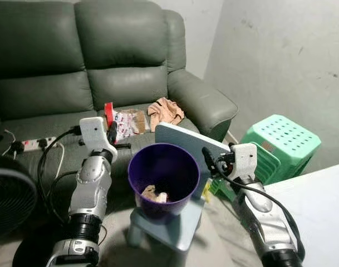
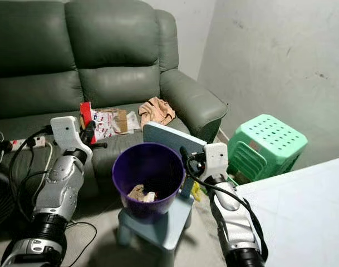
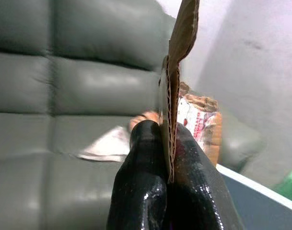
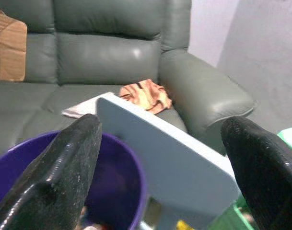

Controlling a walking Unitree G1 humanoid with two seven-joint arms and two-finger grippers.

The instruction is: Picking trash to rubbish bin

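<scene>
Just past the left end effector, which is clamped on a flattened cardboard packet, sits the purple bin with some scraps already inside; right end effector hangs released beside it; orange wrapper beyond on the sofa looks left to do.
</scene>
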